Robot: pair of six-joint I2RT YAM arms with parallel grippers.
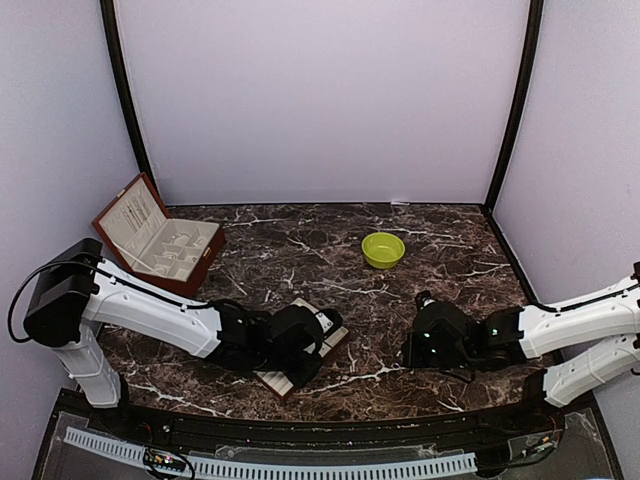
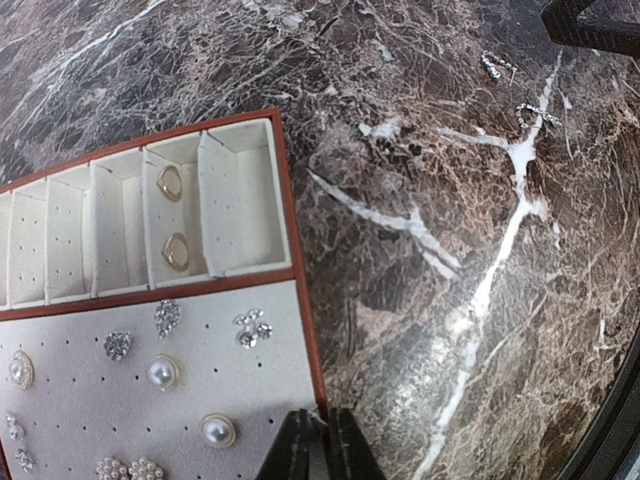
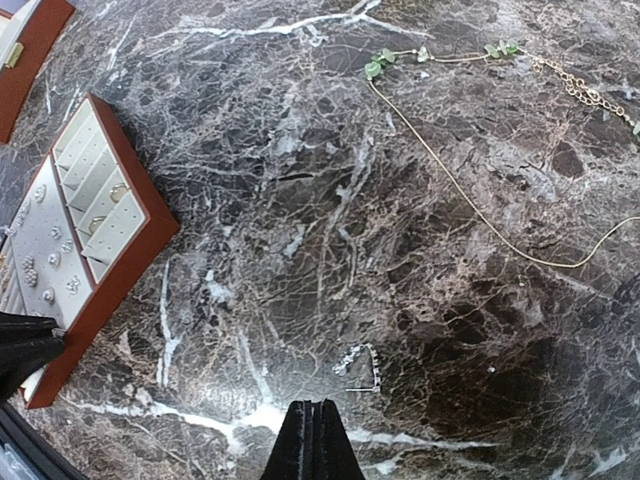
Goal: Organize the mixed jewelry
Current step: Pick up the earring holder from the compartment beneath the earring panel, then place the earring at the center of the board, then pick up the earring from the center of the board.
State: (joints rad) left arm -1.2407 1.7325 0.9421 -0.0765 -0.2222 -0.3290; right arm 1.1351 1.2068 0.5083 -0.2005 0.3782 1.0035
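Observation:
The mixed jewelry is spread over the dark marble table. A sparkly hoop earring (image 3: 362, 362) lies just ahead and right of my right gripper (image 3: 318, 408), which is shut and empty. A thin gold chain (image 3: 470, 200) with green leaves runs across the far side. Two small silvery pieces (image 2: 492, 66) (image 2: 530, 112) lie on the bare marble. The cream tray (image 2: 300, 300) holds two rings (image 2: 170, 182), pearl studs (image 2: 160, 373) and crystal studs (image 2: 250, 328). My left gripper (image 2: 320, 425) is closing on the tray's red-brown rim at its corner.
An open reddish-brown box (image 1: 160, 240) stands at the back left. A green bowl (image 1: 383, 249) sits at the back, right of centre. In the top view, the left arm (image 1: 150, 310) reaches over the tray (image 1: 275, 380) and the right gripper (image 1: 420, 348) is low over the table.

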